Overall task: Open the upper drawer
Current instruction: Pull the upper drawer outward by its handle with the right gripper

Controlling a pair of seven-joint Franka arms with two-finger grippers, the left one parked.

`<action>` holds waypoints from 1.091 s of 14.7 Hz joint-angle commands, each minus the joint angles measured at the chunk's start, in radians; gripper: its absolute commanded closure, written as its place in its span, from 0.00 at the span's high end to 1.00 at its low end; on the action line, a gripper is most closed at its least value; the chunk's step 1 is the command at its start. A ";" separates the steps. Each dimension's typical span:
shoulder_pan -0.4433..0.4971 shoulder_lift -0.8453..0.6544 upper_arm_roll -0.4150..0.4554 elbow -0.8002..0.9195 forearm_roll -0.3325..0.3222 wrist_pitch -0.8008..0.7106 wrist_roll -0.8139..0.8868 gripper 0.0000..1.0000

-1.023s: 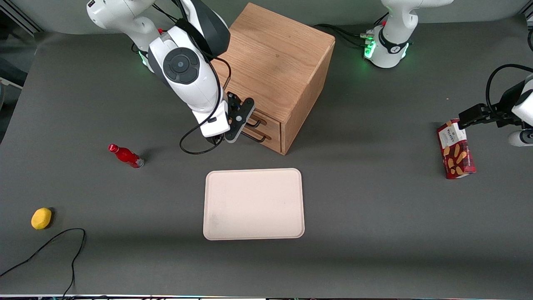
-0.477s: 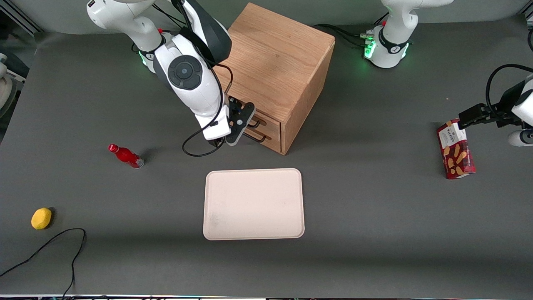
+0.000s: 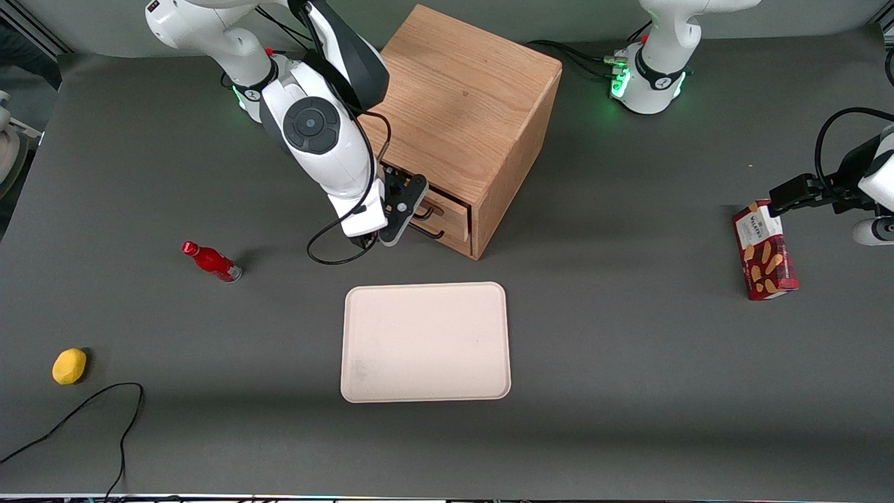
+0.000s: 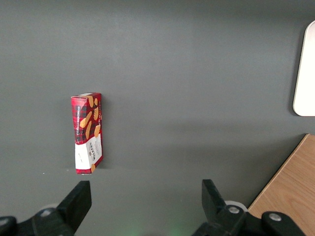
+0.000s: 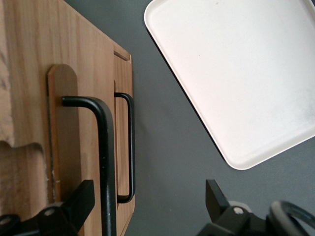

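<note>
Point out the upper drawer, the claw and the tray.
Upper drawer [image 5: 104, 147]: right wrist view, on its black bar handle.
Claw [image 5: 147, 204]: right wrist view, midway between its open fingertips, at that handle.
Tray [image 3: 426, 342]: front view, on its bare middle.

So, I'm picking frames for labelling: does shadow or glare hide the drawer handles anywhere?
Front view: even light, no glare; the arm's own bulk, not shadow, hides most of the upper drawer handle, with the gripper at it. Right wrist view: upper drawer's black handle is sharp against the wood and sits between the open fingers; the tray is bright but not blown out.
</note>
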 commanded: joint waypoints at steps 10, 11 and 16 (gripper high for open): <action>0.003 -0.008 -0.016 -0.048 0.011 0.066 -0.052 1.00; -0.008 -0.008 -0.016 -0.045 0.011 0.066 -0.061 1.00; -0.025 0.024 -0.016 -0.007 0.011 0.071 -0.077 1.00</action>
